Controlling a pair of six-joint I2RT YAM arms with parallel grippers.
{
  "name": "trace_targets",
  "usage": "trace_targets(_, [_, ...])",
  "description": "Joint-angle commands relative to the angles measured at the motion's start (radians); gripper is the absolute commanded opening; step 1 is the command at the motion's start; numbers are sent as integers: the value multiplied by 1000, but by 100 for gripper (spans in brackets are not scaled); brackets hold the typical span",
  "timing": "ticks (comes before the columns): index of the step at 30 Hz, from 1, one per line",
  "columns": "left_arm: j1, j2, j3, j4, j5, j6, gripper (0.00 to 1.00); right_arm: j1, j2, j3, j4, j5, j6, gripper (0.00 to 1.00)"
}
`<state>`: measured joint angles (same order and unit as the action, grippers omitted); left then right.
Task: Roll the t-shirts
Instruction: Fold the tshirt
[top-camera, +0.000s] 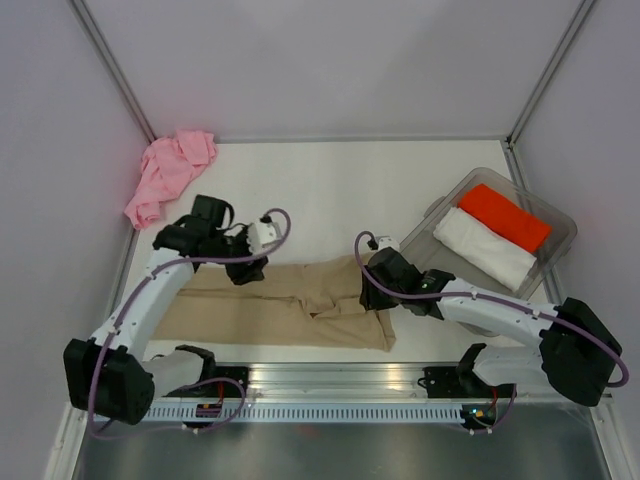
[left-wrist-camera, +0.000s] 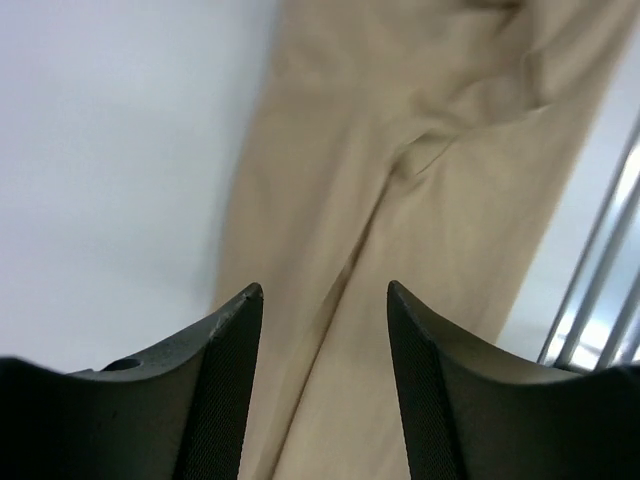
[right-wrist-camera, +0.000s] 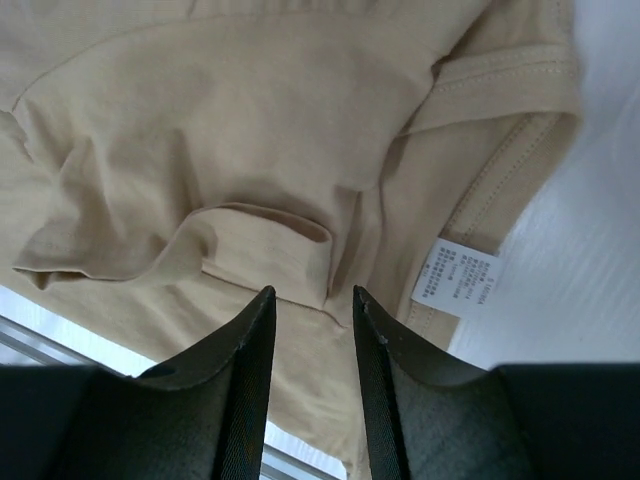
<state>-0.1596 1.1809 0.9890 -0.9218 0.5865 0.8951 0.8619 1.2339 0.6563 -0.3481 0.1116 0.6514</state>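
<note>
White tabletop (top-camera: 330, 190) inside pale walls, seen from the top camera: tan-beige cotton t-shirt (top-camera: 290, 305) lies as a long flat band along the near edge, roughly centre. Crumpled light pink t-shirt (top-camera: 170, 172) sits at the far left corner, untouched. Clear plastic tub (top-camera: 440, 215) stands at the right edge and holds a red folded t-shirt (top-camera: 505, 215) and a white folded t-shirt (top-camera: 485, 248) side by side. Left gripper (top-camera: 255, 268) is over the band's middle, right gripper (top-camera: 372, 282) over its right end. Left wrist view: left gripper (left-wrist-camera: 325, 400) has its fingers spread with nothing between them, above the tan cloth (left-wrist-camera: 400, 200), metal rail (left-wrist-camera: 600, 300) at the side. Right wrist view: right gripper (right-wrist-camera: 312, 380) has its fingers apart on a narrow gap, not pinching, just short of a small turned-over fabric flap (right-wrist-camera: 270, 240); white care label (right-wrist-camera: 452, 278) is near the neck hem. Judged step: the tan shirt is folded to a strip and rolling is not yet started. The next move likely calls for both grippers to drop, pinch one end's edge and turn it over evenly; the rumpled flap could skew the roll.
</note>
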Motion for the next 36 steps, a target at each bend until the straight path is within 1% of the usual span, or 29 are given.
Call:
trace_targets(1, [-251,-27,-71,132,-35,-171,59,-8,36,17,99,-20,10,43])
trace_targets(2, [-352,-15,-107,191,-81,-180,59,-9,61,19,104,-21,10,41])
trace_targets(4, [-440,8,-140,239,-103,-203,59,-15,90,14,130,-35,10,38])
trace_targets(9, [-532,98,-153,337,-93,-219,61,-27,142,9,172,-26,22,35])
trace_targets(11, [-555,127,-158,365,-76,-225,62,-31,150,3,187,-30,22,28])
trace_targets(12, [-560,140,-159,386,-68,-226,62,-32,151,3,192,-29,24,20])
trace_targets(14, [-583,163,-161,402,-60,-234,63,-35,148,-1,190,-27,28,13])
trace_targets(15, [-590,187,-164,420,-60,-232,62,-34,139,-7,189,-29,31,7])
trace_targets(18, [-618,223,-177,458,-62,-246,62,-34,115,-18,178,-36,28,1])
trace_targets(20, [-624,236,-181,474,-60,-251,58,-34,101,-23,167,-47,21,0])
trace_targets(21, [-627,249,-185,483,-60,-255,55,-34,85,-27,159,-52,13,0])
trace_targets(22, [-627,255,-185,485,-59,-257,41,-35,81,-29,158,-58,11,0])
trace_targets(24, [-627,272,-185,485,-62,-257,25,-35,65,-32,146,-84,7,0])
trace_targets(25, [-629,275,-188,485,-65,-257,15,-35,61,-32,141,-92,2,0])
trace_targets(27, [-627,278,-199,482,-71,-245,5,-34,41,-38,129,-108,-6,0])
trace_targets(28, [-629,275,-204,480,-70,-239,3,-34,32,-40,123,-137,-13,0])
trace_targets(31, [-629,254,-211,465,-62,-225,2,-35,1,-50,94,-168,-13,0])
trace_targets(36, [-627,195,-213,390,-44,-179,2,-32,-40,-84,32,-243,4,0])
